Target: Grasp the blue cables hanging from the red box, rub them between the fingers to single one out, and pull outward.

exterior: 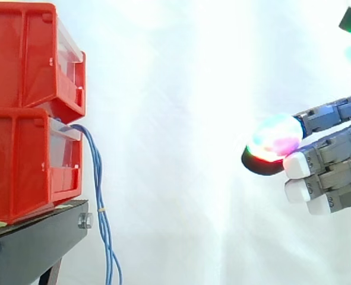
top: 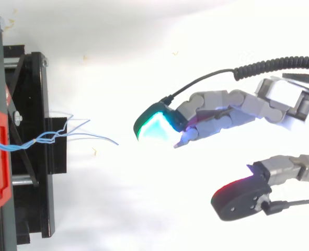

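Two red boxes [exterior: 27, 113] are stacked at the left on a black stand [exterior: 38, 243]. Several thin blue cables [exterior: 101, 202] come out of the lower box's front and hang down past the stand's edge; from above, the blue cables [top: 65, 136] spread out toward the right. My hand [exterior: 329, 172] is at the right, well apart from the cables, with a wide gap between. Its fingers [top: 217, 112] reach straight toward the boxes, the thumb [top: 248, 196] held apart from them. Nothing is between the fingers and the thumb.
A white curtain is behind everything. The red bin edge [top: 0, 157] and the stand's black frame [top: 34, 141] are at the left in the top view.
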`<state>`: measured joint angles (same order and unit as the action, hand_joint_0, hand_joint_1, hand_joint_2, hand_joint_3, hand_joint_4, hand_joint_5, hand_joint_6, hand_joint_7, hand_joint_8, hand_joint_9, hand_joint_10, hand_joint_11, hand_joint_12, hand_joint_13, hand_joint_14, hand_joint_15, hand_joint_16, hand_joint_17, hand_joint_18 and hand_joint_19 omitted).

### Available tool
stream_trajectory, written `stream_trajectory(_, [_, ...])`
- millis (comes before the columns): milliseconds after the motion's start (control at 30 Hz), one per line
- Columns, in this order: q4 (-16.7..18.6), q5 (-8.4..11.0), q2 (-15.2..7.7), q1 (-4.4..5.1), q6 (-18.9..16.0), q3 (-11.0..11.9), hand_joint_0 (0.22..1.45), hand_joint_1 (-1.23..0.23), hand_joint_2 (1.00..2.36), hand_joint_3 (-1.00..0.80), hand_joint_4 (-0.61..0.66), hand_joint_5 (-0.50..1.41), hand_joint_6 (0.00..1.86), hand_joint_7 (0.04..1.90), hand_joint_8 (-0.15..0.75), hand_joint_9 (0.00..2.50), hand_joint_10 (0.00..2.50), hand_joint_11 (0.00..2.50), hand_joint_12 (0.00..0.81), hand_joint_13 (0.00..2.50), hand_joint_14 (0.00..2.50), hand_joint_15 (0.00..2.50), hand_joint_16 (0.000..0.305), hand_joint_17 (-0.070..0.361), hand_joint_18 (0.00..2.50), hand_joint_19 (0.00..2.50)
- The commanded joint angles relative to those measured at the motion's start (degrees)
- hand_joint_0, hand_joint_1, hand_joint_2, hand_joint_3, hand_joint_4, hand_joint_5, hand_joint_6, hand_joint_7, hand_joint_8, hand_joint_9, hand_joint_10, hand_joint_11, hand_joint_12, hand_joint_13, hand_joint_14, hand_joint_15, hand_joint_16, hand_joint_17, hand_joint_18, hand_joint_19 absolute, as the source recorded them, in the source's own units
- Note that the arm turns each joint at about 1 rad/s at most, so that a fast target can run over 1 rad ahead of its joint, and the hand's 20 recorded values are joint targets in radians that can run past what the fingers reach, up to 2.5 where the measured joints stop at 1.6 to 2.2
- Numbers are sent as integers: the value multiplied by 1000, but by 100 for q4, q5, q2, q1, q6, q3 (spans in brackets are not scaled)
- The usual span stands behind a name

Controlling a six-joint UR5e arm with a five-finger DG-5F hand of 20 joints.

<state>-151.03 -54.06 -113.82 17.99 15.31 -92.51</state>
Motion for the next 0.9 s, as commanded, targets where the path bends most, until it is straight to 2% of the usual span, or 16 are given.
stream_trajectory(0, [215, 185, 0, 3, 42, -109, 544, -546, 1002, -460, 267, -177, 502, 714, 237, 728, 3, 93, 318, 537, 9, 237, 39, 87, 385, 241])
stream_trajectory(33, [206, 221, -8, 12, 42, -109, 544, -546, 1003, -461, 269, -177, 502, 712, 237, 729, 2, 83, 318, 535, 9, 237, 38, 87, 384, 237])
stream_trajectory(100, [83, 475, -8, 12, 130, -109, 544, -546, 1002, -463, 269, -177, 502, 715, 241, 733, 3, 89, 316, 533, 11, 236, 38, 86, 382, 236])
stream_trajectory(233, [-14, 581, 0, -32, 227, -109, 544, -546, 1002, -463, 273, -175, 502, 715, 240, 740, 2, 97, 317, 531, 10, 229, 38, 86, 379, 236])
stream_trajectory(333, [30, 590, 0, -41, 297, -109, 544, -547, 1002, -463, 273, -175, 502, 717, 243, 742, 3, 103, 316, 529, 9, 232, 38, 86, 380, 230])
stream_trajectory(500, [311, 765, -8, -50, 578, -109, 544, -555, 1002, -467, 269, -176, 502, 718, 242, 744, 3, 104, 312, 540, 9, 232, 38, 85, 385, 236])
stream_trajectory(567, [575, 985, -8, -58, 824, -109, 545, -557, 1002, -471, 265, -178, 502, 717, 242, 744, 3, 104, 313, 545, 9, 236, 37, 84, 387, 228])
stream_trajectory(667, [768, 1064, -26, -67, 983, -109, 544, -564, 1002, -469, 268, -178, 502, 716, 243, 747, 3, 105, 312, 558, 9, 238, 37, 83, 394, 224])
stream_trajectory(700, [944, 1099, -219, -76, 1079, -109, 544, -565, 1002, -468, 267, -178, 502, 720, 243, 747, 3, 110, 312, 559, 11, 238, 37, 83, 396, 227])
stream_trajectory(767, [1173, 1099, -360, -94, 1070, -109, 544, -568, 1003, -472, 268, -178, 502, 720, 243, 752, 3, 118, 311, 561, 9, 236, 37, 82, 399, 222])
stream_trajectory(833, [1779, 1126, -755, -146, 903, -4, 544, -569, 1002, -469, 268, -178, 502, 719, 246, 763, 4, 130, 310, 565, 9, 237, 37, 82, 400, 226])
stream_trajectory(867, [1867, 1126, -782, -155, 868, -13, 544, -568, 1002, -470, 270, -178, 502, 721, 245, 767, 4, 127, 310, 566, 9, 234, 36, 82, 400, 223])
